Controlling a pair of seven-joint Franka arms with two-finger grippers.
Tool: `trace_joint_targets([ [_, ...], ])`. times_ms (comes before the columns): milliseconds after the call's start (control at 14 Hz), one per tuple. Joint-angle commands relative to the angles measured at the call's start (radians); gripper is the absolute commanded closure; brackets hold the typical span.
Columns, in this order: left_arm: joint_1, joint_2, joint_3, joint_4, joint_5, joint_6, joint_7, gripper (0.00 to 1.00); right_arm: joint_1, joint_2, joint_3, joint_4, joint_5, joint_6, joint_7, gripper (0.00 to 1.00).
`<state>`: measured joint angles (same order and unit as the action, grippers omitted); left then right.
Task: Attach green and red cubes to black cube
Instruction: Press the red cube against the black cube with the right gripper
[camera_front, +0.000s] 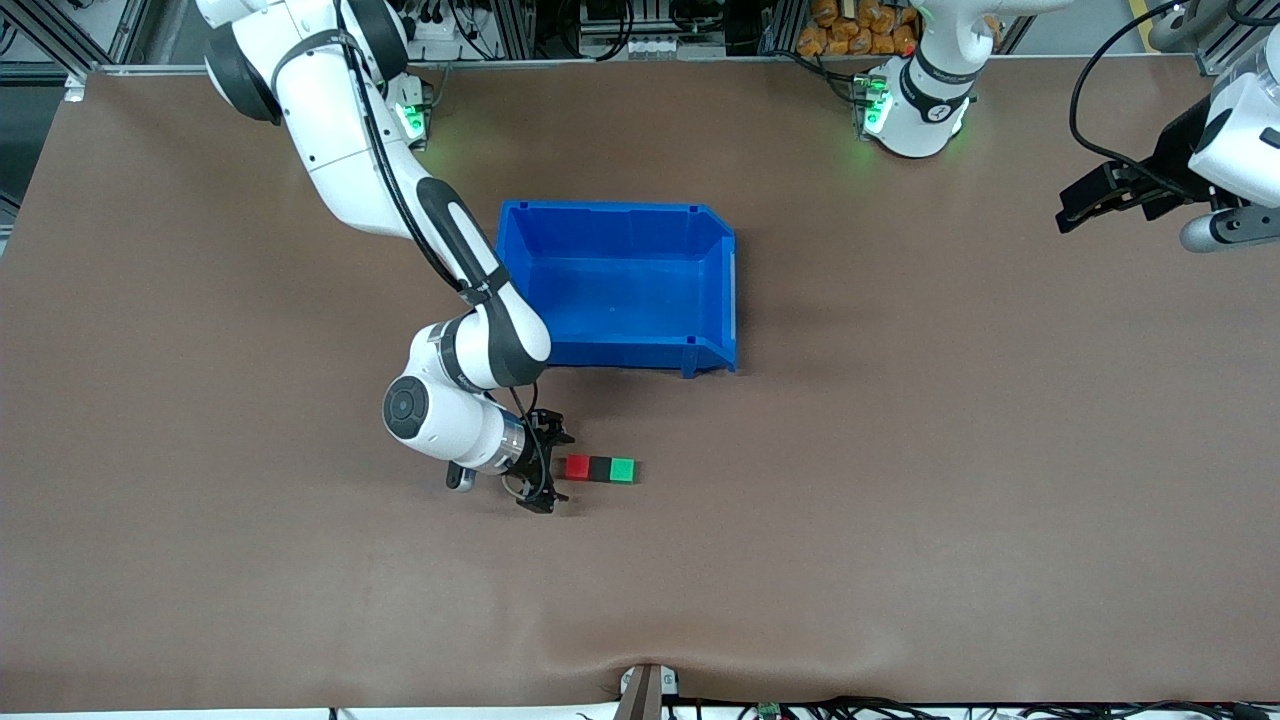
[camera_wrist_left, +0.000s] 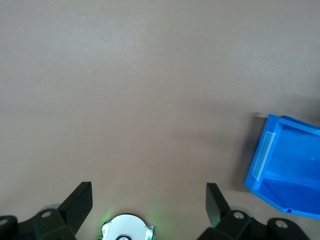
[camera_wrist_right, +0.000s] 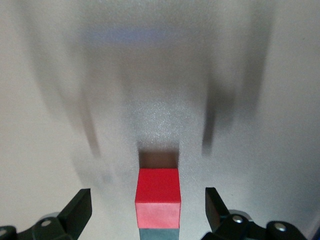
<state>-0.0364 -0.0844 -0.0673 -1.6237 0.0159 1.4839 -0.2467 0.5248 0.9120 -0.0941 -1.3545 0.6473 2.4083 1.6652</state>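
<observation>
While the three cubes are sitting joined in a row, the risk is lying in how the right gripper (camera_front: 545, 468) gets clear.

Going from big to small: the table (camera_front: 900, 500) is carrying the bin (camera_front: 620, 290), which is sitting farther from the front camera than the row, well apart from it. The left gripper (camera_wrist_left: 150, 205) is waiting with fingers spread wide, over bare table at the left arm's end. The right gripper, also spread wide and holding nothing, is sitting low just beside the red cube (camera_front: 578, 467), which is touching the black cube (camera_front: 600, 468), with the green cube (camera_front: 623, 470) on its free face. Any sideways drift of a finger (or a careless lift) could be knocking red loose and breaking the chain.
</observation>
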Motion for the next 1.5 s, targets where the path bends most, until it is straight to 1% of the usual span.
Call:
trace_joint_targets([
  [0,0.000,-0.009,-0.002,0.002,0.004,-0.001,-0.003,0.00,0.001,-0.004,-0.007,0.012,-0.005,-0.012,0.018,0.00],
  [358,0.000,-0.008,-0.002,0.004,0.004,-0.001,-0.003,0.00,-0.006,-0.018,-0.009,0.012,-0.021,-0.047,0.013,0.00],
  [787,0.000,-0.009,-0.002,0.004,0.004,-0.001,-0.003,0.00,-0.011,-0.031,-0.009,0.015,-0.162,-0.049,0.008,0.00],
  [1145,0.003,-0.009,-0.002,0.004,0.004,-0.004,0.000,0.00,-0.028,-0.062,-0.007,0.017,-0.160,-0.052,0.001,0.00],
  [1288,0.001,-0.008,-0.002,0.004,0.004,-0.004,0.000,0.00,-0.043,-0.077,-0.006,0.017,-0.163,-0.105,-0.001,0.00],
  [1431,0.001,-0.009,-0.002,0.004,0.004,-0.007,0.001,0.00,-0.043,-0.079,-0.007,0.017,-0.176,-0.127,-0.007,0.00],
])
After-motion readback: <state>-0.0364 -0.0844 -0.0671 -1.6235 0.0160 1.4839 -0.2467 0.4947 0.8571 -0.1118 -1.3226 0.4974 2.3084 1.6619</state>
